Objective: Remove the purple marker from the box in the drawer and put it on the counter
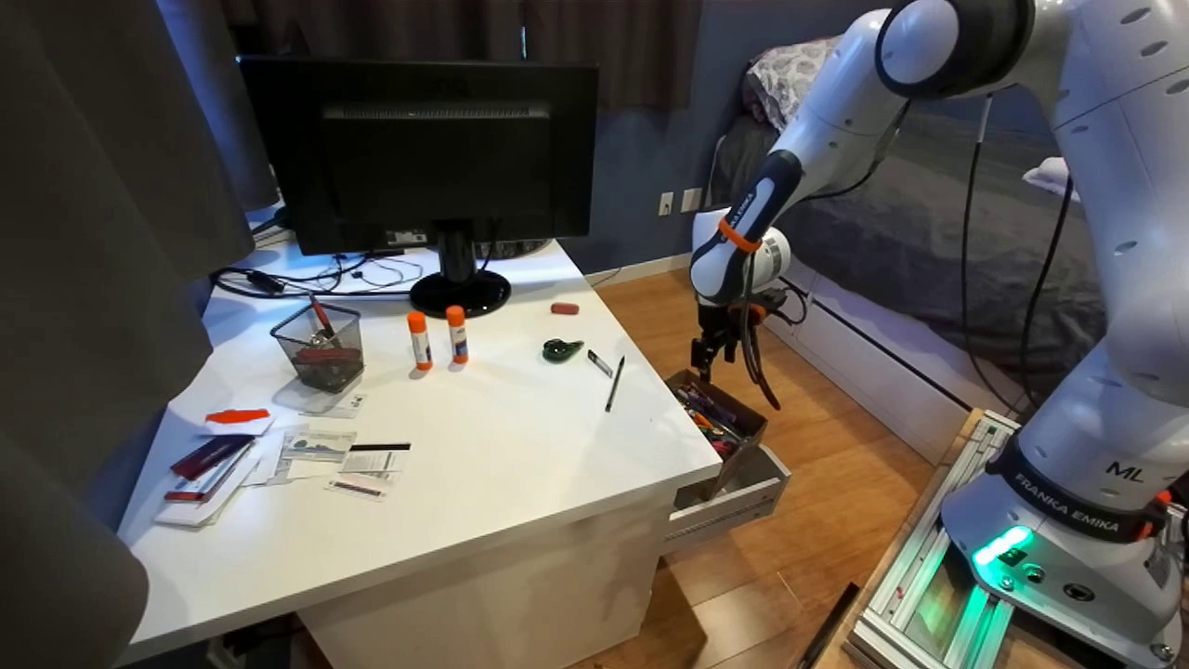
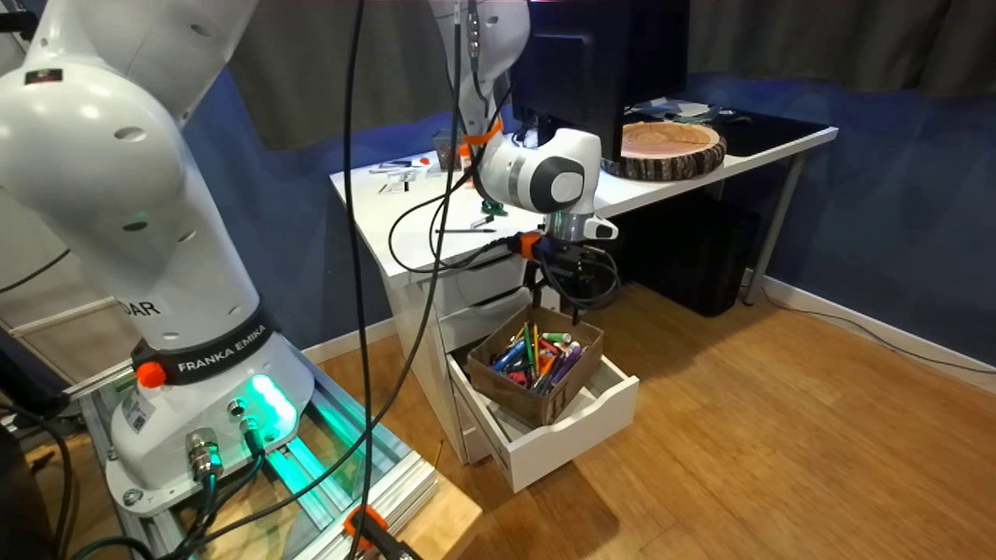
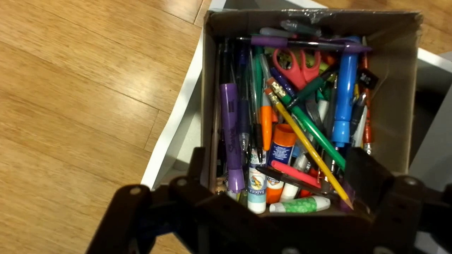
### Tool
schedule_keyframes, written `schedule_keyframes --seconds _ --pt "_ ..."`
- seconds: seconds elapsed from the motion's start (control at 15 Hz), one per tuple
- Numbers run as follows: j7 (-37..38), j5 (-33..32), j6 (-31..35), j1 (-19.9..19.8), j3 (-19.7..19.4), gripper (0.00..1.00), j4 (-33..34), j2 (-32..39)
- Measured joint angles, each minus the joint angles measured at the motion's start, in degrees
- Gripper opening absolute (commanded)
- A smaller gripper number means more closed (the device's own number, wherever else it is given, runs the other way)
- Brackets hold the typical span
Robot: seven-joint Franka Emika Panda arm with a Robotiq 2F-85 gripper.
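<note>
The purple marker [image 3: 231, 134] lies lengthwise along the left wall of the cardboard box [image 3: 395, 106] in the wrist view. It also shows among the pens in an exterior view [image 2: 566, 362]. The box is full of pens, pencils and glue sticks, and sits in the pulled-out white drawer [image 2: 572, 439]. My gripper [image 3: 279, 165] is open and empty, with its fingers wide apart above the box. It points down over the box in both exterior views [image 1: 715, 358] [image 2: 556, 305]. The white counter [image 1: 520, 446] stands beside and above the drawer.
The counter bears a black monitor [image 1: 418, 158], orange-capped glue sticks [image 1: 420, 342], a mesh cup [image 1: 320, 358], a green tape dispenser [image 1: 562, 349] and a thin black pen [image 1: 615, 384]. The counter's edge is close to the gripper. Cables [image 2: 412, 264] hang around the arm.
</note>
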Motion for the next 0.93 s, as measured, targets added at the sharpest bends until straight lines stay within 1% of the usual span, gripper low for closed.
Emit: schedule_keyframes --seconds 0.13,0.2,0.27,0.33,0.47,0.53,0.6,0.67,0.8,0.93 --pt "0.0 0.0 0.3 0.0 0.1 0.93 2.4 2.8" --pt "0.1 0.0 0.6 0.1 0.1 0.91 3.4 4.0" --pt "0.2 0.0 1.1 0.1 0.2 0.84 4.5 5.2" --pt "0.3 0.0 1.5 0.1 0.2 0.85 5.4 6.3" --pt "0.7 0.0 2.0 0.2 0.1 0.81 7.3 8.4" --pt "0.9 0.0 2.1 0.3 0.0 0.82 8.2 9.4" --pt "1.1 0.0 2.2 0.5 -0.1 0.78 9.0 10.3" --pt "1.3 0.0 2.4 0.8 -0.3 0.8 9.8 11.3" --pt "1.7 0.0 3.0 1.4 -0.7 0.77 11.2 13.0" --pt "2.3 0.0 3.7 2.4 -1.5 0.68 12.6 14.7"
